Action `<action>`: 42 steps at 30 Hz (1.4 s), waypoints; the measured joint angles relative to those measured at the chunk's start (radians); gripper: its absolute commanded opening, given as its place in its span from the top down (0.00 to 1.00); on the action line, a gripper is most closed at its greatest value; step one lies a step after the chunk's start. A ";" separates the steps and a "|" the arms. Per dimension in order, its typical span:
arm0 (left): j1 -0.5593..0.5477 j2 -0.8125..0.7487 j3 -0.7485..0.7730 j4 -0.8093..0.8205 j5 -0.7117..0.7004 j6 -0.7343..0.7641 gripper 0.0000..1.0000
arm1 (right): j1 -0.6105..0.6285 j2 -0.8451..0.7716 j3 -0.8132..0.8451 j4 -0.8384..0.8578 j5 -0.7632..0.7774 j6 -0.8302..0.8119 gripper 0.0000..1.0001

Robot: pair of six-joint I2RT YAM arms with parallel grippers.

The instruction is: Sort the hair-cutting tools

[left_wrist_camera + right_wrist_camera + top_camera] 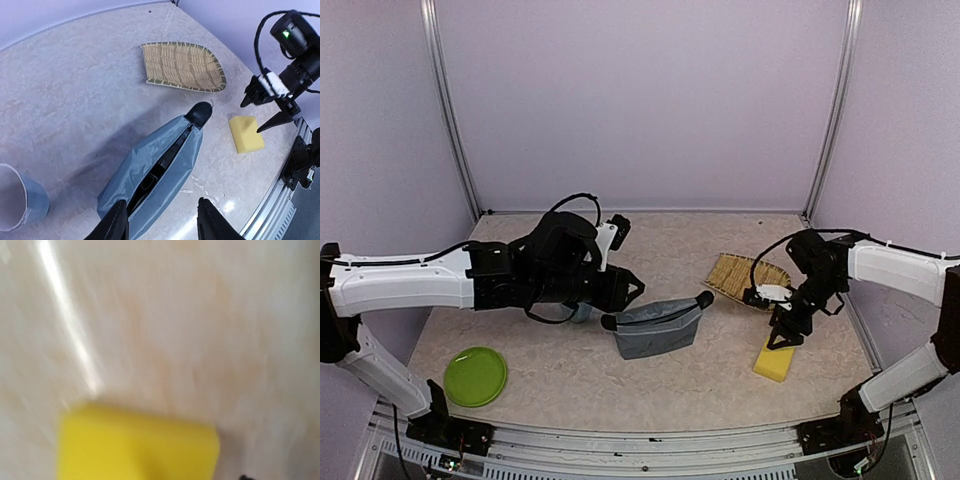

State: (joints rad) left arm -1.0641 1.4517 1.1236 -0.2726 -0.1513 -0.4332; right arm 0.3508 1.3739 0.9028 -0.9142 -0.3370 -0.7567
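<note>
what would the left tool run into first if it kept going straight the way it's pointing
Most likely the grey-blue pouch, which lies right ahead of the open left tool, its near end between the fingertips. How high the tool sits above it is hard to judge.

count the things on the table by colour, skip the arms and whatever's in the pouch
green: 1 (plate)
yellow: 1 (sponge)
blue-grey: 2 (pouch, cup)
tan: 1 (woven tray)
total: 5
</note>
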 measured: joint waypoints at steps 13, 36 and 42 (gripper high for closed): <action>-0.036 0.072 0.061 0.016 0.003 0.042 0.54 | -0.067 0.060 -0.062 0.075 0.157 0.044 0.38; -0.037 0.246 0.157 0.081 0.229 -0.091 0.29 | 0.084 0.127 0.424 -0.154 -0.204 0.127 1.00; -0.038 0.304 0.227 0.138 0.284 -0.123 0.29 | 0.174 0.166 0.550 -0.158 -0.192 0.154 1.00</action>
State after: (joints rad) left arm -1.1023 1.7557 1.3510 -0.1345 0.1326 -0.5560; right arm 0.5251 1.5402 1.4525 -1.0721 -0.5293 -0.6022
